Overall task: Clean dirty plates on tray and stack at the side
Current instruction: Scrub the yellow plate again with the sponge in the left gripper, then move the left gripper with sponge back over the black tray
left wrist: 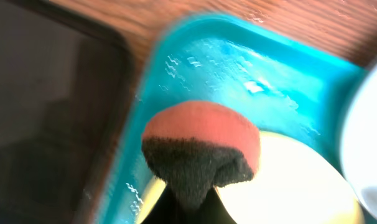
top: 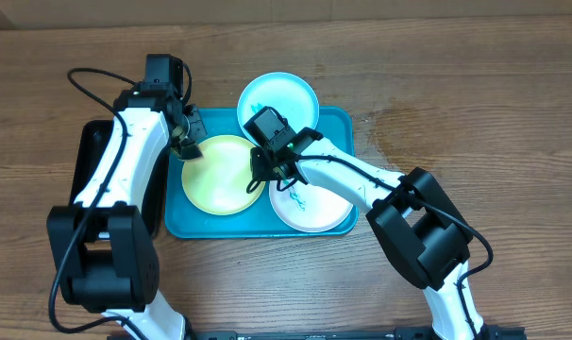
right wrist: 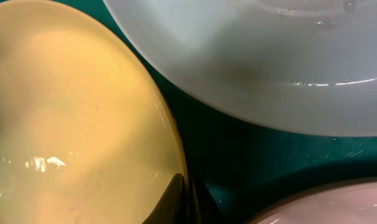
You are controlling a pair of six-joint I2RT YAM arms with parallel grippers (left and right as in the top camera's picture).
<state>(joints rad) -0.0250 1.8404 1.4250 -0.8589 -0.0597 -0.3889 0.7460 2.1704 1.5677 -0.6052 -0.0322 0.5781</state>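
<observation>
Tray (top: 338, 118): mid-bench, long side L–R; black tray (top: 86, 161) just beside its left edge.
Yellow plate (top: 220, 175): in tray, left half, flat. No smears visible on it.
Cyan plate (top: 277, 94): at tray's far edge, partly over the rim toward the bench (top: 475, 113); apart from the other two in R wrist view.
White plate (top: 314, 203): tray's near-right corner; teal smears (top: 295, 198) on its left part.
L end effector (left wrist: 185, 202): pinching a sponge (left wrist: 201, 146), red back w/ dark scrub face, over yellow plate's far-left rim, close to tray's far-left corner.
R end effector (right wrist: 185, 199): fingers pressed together, tips at yellow plate's right rim, in the gap btwn the 3 plates. Can't tell if rim is nipped or only steadied.
Step (est.): wiping yellow plate, R arm bracing it.
Done: nothing stacked; all 3 plates on or over tray, no pile at the side.
Left: finish yellow, wipe white (clearly dirty), check cyan, then move each off tray and stack at the side.
Progress: early.
</observation>
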